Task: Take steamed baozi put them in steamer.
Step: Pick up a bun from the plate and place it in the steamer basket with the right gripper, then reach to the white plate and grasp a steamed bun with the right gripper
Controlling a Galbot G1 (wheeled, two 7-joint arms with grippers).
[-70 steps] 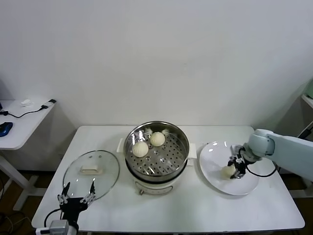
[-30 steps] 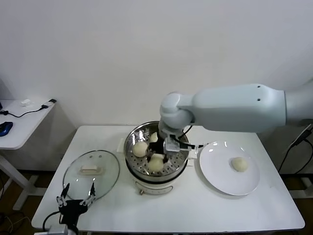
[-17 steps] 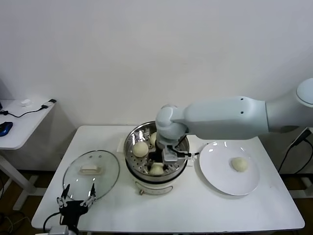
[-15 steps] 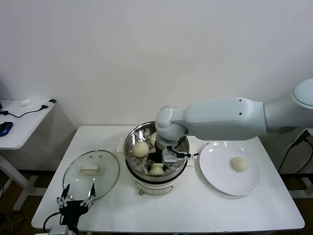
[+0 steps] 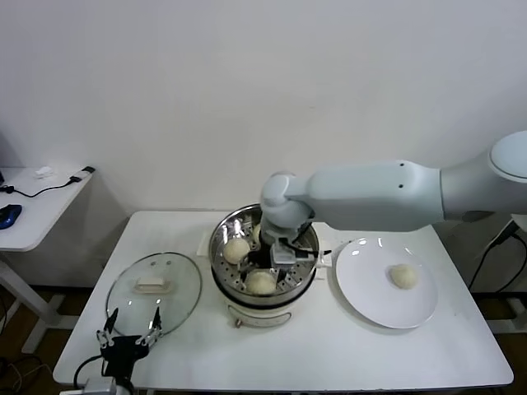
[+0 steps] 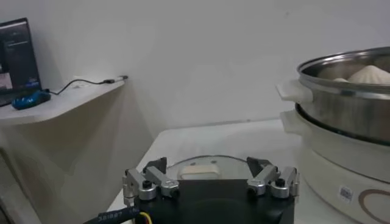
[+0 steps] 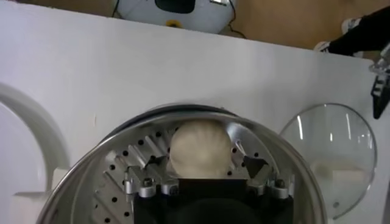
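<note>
The steel steamer (image 5: 306,240) stands mid-table on its white cooker base. Three baozi lie in it: one at the front (image 5: 262,282), one at the left (image 5: 237,249), one at the back (image 5: 256,233) partly hidden by my right arm. A fourth baozi (image 5: 403,276) lies on the white plate (image 5: 362,298). My right gripper (image 5: 281,257) hovers open just above the front baozi (image 7: 200,150), its fingers either side of it and apart from it. My left gripper (image 5: 128,327) is open and empty at the table's front left.
The glass lid (image 5: 154,285) with a white handle lies left of the steamer, just beyond my left gripper (image 6: 207,165); it also shows in the right wrist view (image 7: 332,146). A side table (image 5: 37,206) with cables stands at the far left.
My right gripper lowered the baozi to the front of the steamer floor, let go of it and rose slightly. The left arm has not moved.
</note>
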